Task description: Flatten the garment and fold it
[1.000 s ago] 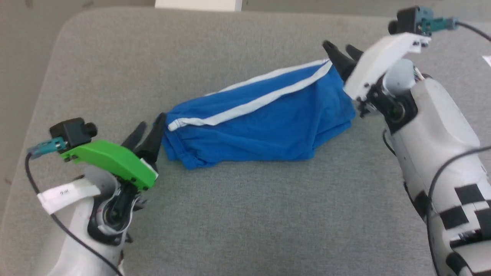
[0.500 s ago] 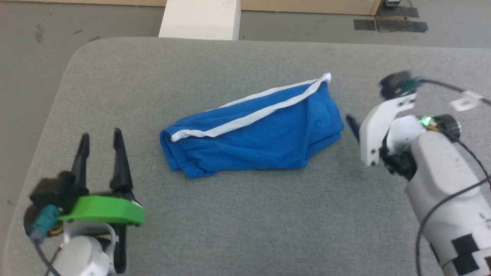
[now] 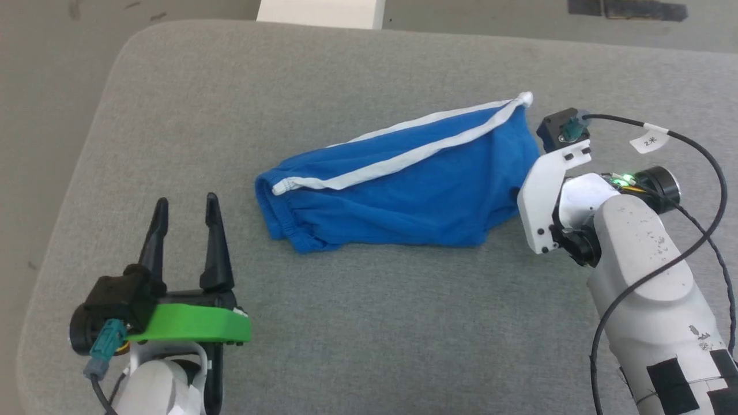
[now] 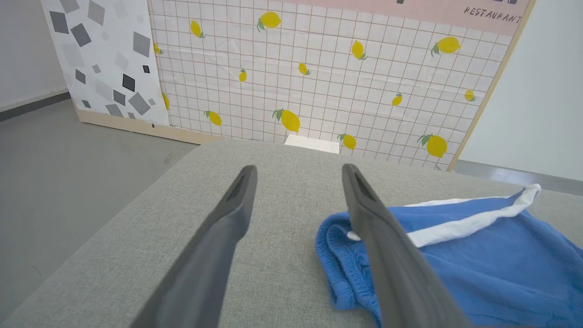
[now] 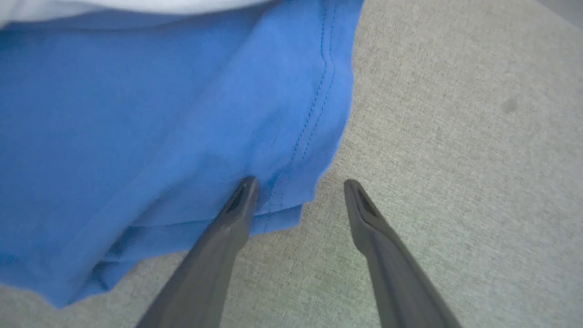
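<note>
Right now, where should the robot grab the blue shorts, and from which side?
Probably the shorts at both ends. The left claw comes in from the left for the waistband, which is bunched into a thick roll facing it. The right claw comes from the right for the hem, whose layered edge lies right beside it.

The left gripper (image 3: 187, 199) has two long, dark, tapering fingers (image 3: 214, 242) on a black base, under a bright green plastic bracket (image 3: 190, 325). A black camera block (image 3: 109, 305) beside it carries a teal plug (image 3: 106, 346). The right arm's matching white bracket (image 3: 542, 196) shows small dark screws (image 3: 542, 232). Its thin black cable (image 3: 611, 120) bears a white paper tag (image 3: 650, 140). A small green light (image 3: 621, 180) glows nearby. The scuffed pale grey forearm (image 3: 634, 271) wears black tape squares (image 3: 669, 386).
</note>
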Robot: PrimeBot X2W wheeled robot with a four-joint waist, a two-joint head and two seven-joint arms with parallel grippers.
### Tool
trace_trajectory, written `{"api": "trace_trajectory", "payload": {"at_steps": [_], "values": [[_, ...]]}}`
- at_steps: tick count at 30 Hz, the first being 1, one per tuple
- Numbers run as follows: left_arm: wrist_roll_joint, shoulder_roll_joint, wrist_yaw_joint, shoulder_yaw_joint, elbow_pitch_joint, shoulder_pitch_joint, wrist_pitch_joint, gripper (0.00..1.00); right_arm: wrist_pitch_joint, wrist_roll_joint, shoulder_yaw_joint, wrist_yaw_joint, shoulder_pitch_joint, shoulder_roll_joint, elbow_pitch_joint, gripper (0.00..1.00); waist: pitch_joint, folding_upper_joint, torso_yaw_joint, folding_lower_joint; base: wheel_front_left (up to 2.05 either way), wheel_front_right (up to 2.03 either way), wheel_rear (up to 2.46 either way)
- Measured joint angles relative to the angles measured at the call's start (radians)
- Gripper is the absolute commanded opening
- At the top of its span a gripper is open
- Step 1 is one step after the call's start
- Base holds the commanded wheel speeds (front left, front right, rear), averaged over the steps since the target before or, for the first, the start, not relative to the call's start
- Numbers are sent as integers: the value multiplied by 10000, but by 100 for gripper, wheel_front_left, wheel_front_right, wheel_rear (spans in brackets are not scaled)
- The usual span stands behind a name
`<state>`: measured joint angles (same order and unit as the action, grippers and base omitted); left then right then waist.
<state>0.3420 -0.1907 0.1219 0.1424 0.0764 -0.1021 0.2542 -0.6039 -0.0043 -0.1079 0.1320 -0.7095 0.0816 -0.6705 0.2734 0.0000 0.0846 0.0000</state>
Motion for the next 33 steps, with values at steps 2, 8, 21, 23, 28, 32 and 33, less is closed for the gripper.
{"api": "trace_trajectory", "payload": {"at_steps": [2,8,21,23,28,32,33], "values": [[-67,155,-155,-69,-52,-4,-2,100,-134,-159,121,0,26,-36,-52,100,89,0,76,0,0,0,0],[-188,518,-589,-293,-334,-11,0,100,-403,-328,192,0,25,-161,71,100,360,0,218,-1,0,0,0],[765,1030,-188,79,0,-12,-3868,100,-458,424,-236,0,239,-171,372,0,110,0,-39,0,0,0,0],[886,1049,29,242,286,-48,-4836,100,-458,491,-249,0,249,-169,418,0,110,0,-88,0,0,0,0],[882,882,267,537,194,-646,-6439,100,-462,594,-339,2,269,-134,598,0,230,0,-170,0,0,0,0],[721,619,303,587,-763,-1462,-6920,100,-474,679,-456,0,268,-125,790,0,403,0,-248,0,0,0,0],[704,573,301,616,-1035,-1614,-7066,100,-476,692,-500,0,267,-113,832,0,444,0,-264,0,0,0,0]]}}
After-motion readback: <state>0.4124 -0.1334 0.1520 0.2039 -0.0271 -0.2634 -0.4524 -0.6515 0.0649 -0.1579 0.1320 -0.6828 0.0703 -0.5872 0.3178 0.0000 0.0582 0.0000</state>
